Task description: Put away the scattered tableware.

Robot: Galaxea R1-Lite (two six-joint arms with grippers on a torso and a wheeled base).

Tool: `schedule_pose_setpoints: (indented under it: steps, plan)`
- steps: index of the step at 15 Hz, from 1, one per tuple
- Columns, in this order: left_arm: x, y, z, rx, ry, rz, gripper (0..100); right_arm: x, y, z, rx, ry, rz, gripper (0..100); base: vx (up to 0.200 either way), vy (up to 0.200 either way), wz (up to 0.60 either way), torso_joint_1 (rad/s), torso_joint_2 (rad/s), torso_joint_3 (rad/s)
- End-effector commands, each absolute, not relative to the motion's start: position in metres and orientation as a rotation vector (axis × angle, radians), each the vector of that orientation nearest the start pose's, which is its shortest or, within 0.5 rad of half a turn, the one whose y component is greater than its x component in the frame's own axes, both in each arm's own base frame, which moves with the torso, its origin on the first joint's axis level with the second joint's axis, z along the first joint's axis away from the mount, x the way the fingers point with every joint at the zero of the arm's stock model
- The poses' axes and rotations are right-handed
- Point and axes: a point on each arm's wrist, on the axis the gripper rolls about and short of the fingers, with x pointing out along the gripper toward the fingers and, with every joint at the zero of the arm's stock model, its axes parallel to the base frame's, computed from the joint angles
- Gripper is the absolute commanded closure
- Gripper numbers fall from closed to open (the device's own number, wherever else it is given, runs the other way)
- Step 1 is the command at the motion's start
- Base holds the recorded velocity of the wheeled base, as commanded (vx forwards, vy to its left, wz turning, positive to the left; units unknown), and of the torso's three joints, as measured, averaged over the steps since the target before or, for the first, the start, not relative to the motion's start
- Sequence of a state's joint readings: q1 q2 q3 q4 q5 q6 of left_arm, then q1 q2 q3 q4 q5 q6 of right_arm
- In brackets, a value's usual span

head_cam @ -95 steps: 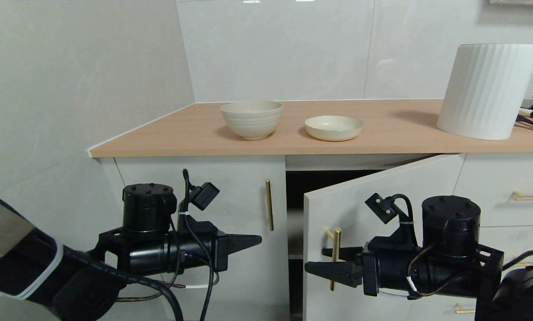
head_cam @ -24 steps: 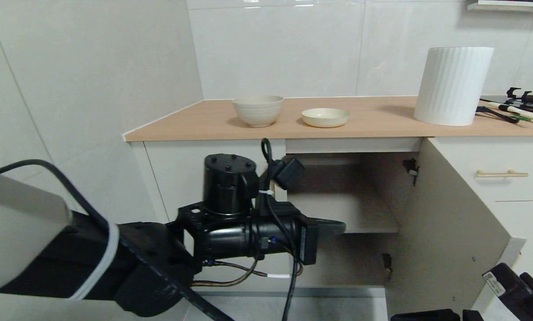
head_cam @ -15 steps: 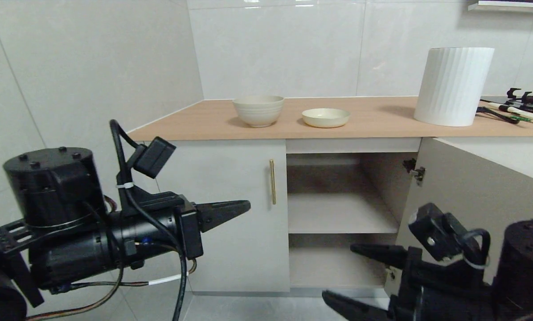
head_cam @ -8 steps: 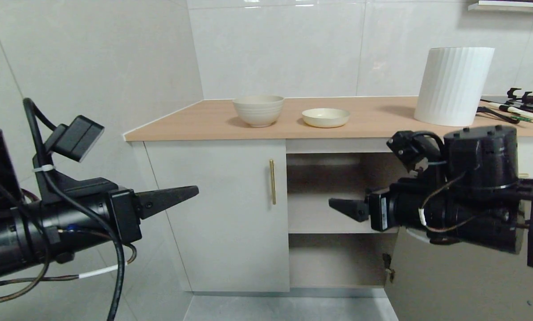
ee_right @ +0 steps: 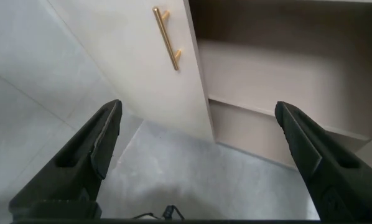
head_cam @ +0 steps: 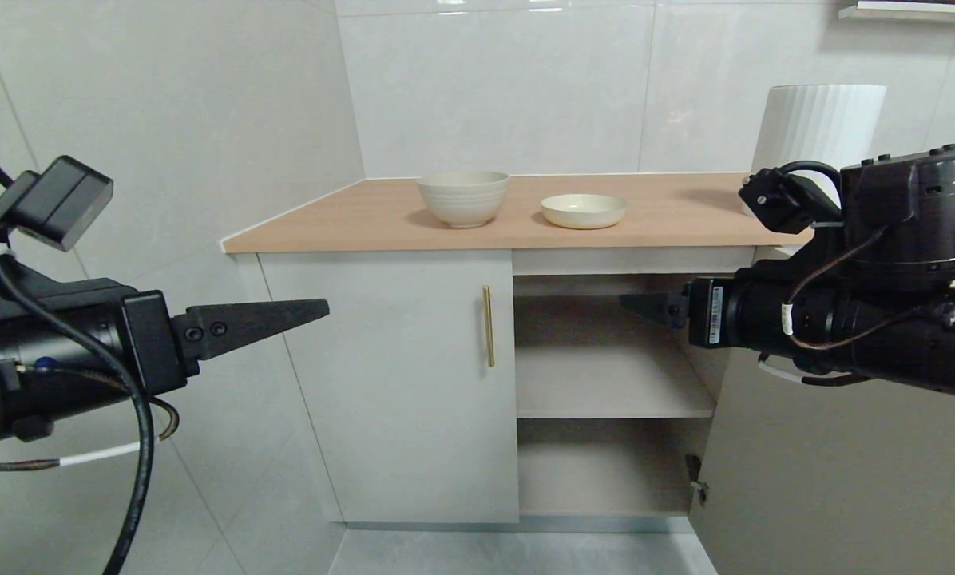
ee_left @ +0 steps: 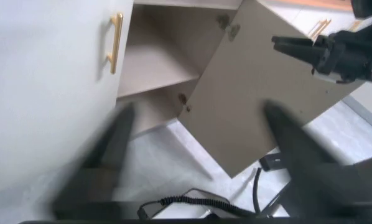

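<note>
A ribbed cream bowl (head_cam: 462, 198) and a shallow cream dish (head_cam: 584, 211) stand side by side on the wooden countertop (head_cam: 350, 224). Below them the right cabinet compartment is open, with a bare shelf (head_cam: 605, 383) inside. My left gripper (head_cam: 306, 310) hovers in front of the closed left door, below counter height and left of the bowl; the left wrist view shows this gripper (ee_left: 198, 168) open with nothing in it. My right gripper (head_cam: 637, 306) points at the upper cabinet opening under the dish. In its own wrist view the right gripper (ee_right: 201, 162) is open and holds nothing.
The right cabinet door (head_cam: 829, 463) is swung wide open, below my right arm. The left door (head_cam: 398, 383) is closed and has a brass handle (head_cam: 487, 326). A tall white ribbed container (head_cam: 813, 120) stands on the counter at the right. Tiled walls close the corner at the left.
The cabinet door went from ajar to wide open and the view drew back. In the last second both arms rose; the left gripper drew back leftward, and the right came level with the upper opening.
</note>
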State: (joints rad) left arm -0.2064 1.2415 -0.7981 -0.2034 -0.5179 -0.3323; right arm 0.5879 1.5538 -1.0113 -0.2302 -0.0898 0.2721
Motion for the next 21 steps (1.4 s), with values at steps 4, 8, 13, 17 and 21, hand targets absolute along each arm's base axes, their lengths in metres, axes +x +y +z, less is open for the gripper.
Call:
schedule_pose_setpoints:
  steps: [4, 8, 13, 17, 21]
  plan:
    - [0.182, -0.049, 0.262, -0.373, 0.325, -0.676, 0, 0.211, 0.141, 0.265, 0.185, 0.331, 0.553, 0, 0.000, 0.000, 0.00, 0.000, 0.00, 0.000]
    - [0.182, -0.049, 0.262, -0.374, 0.326, -0.679, 0, 0.208, 0.140, 0.265, 0.183, 0.343, 0.557, 0, 0.000, 0.000, 0.00, 0.000, 0.00, 0.000]
    - [0.183, -0.049, 0.262, -0.375, 0.326, -0.676, 0, 0.208, 0.139, 0.264, 0.179, 0.358, 0.556, 0, 0.200, 0.000, 0.00, 0.000, 0.00, 0.003]
    - [0.183, -0.049, 0.264, -0.398, 0.318, -0.676, 0, 0.207, 0.139, 0.267, 0.216, 0.358, 0.552, 0, 0.200, 0.000, 0.00, 0.007, 0.00, 0.005]
    - [0.183, -0.049, 0.264, -0.399, 0.315, -0.674, 0, 0.199, 0.135, 0.273, 0.246, 0.342, 0.584, 0, 0.150, 0.000, 0.00, 0.002, 0.00, 0.002]
